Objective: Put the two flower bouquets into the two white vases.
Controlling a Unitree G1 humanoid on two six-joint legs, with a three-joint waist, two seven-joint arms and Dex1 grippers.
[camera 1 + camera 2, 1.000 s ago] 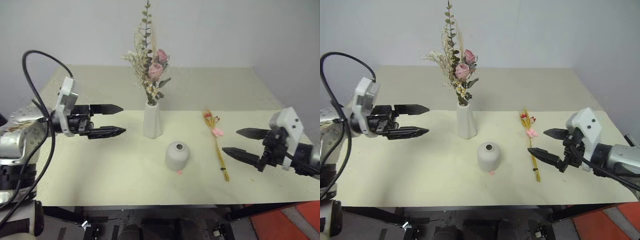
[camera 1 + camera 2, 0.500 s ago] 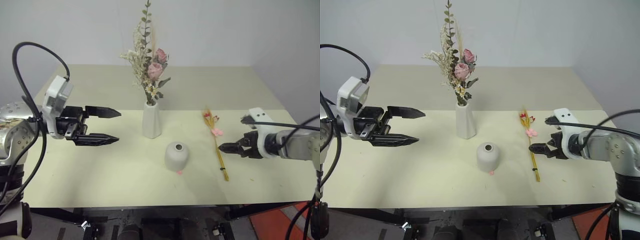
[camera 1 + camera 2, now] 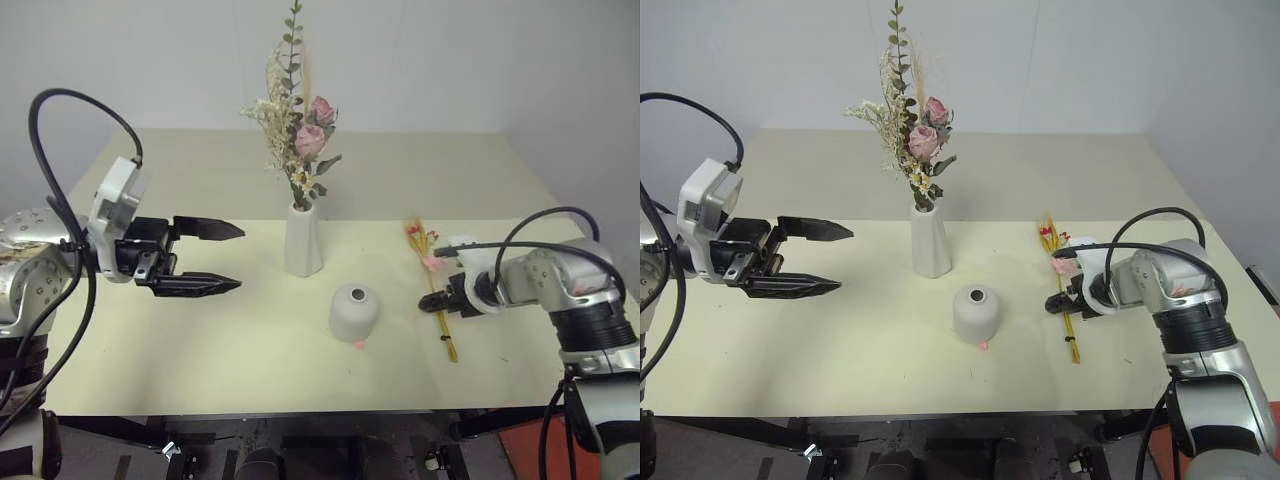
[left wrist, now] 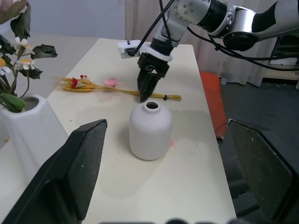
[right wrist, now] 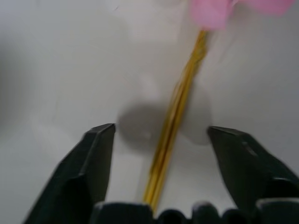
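Yellow-orange wheat-like stalks (image 5: pixel 175 126) lie between your right gripper's (image 5: pixel 163 140) spread fingers, which have dropped onto them since a second ago.

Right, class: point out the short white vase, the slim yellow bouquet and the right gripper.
short white vase (image 3: pixel 354 313), left eye view, its rounded side.
slim yellow bouquet (image 3: pixel 450 343), left eye view, lower stalks.
right gripper (image 5: pixel 161 140), right wrist view, midway between fingertips.

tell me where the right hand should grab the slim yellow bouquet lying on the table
Grip the slim bouquet on its bare yellow stalks, below the pink blossom, coming from above with one finger on each side. It lies flat on the table, so only a top approach gets round the thin bundle, and the blossoms look easily crushed. The right hand is already down over that stretch, its open fingers straddling the stalks.
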